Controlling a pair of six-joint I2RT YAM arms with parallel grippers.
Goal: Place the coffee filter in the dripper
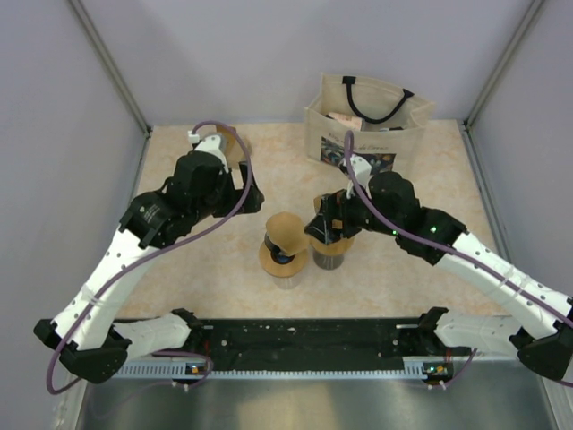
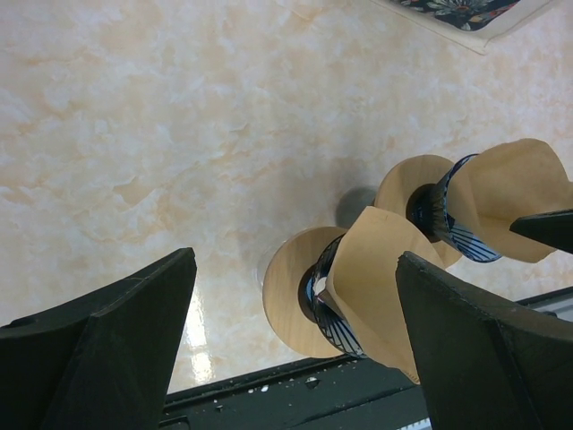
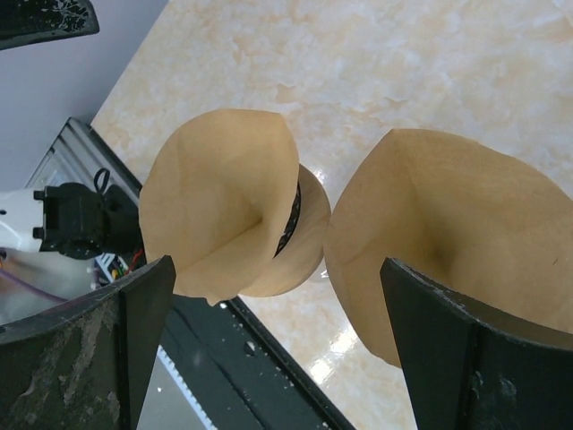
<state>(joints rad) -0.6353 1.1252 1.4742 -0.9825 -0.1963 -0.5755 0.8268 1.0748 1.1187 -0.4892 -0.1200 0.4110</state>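
Observation:
Two drippers stand side by side at mid-table, each with a wooden collar and a dark striped cone. The left dripper (image 1: 274, 260) holds a brown paper coffee filter (image 1: 288, 231), which also shows in the left wrist view (image 2: 380, 278) and the right wrist view (image 3: 219, 206). The right dripper (image 1: 329, 258) also holds a brown filter (image 3: 448, 237), mostly hidden from above by my right gripper (image 1: 324, 226). That gripper (image 3: 276, 264) is open and empty just above the two filters. My left gripper (image 1: 249, 193) is open and empty (image 2: 294, 260), up and left of the left dripper.
A canvas tote bag (image 1: 367, 125) with black handles stands at the back. A tan round object (image 1: 236, 143) shows behind the left arm. A black rail (image 1: 304, 336) runs along the table's near edge. Grey walls close in both sides.

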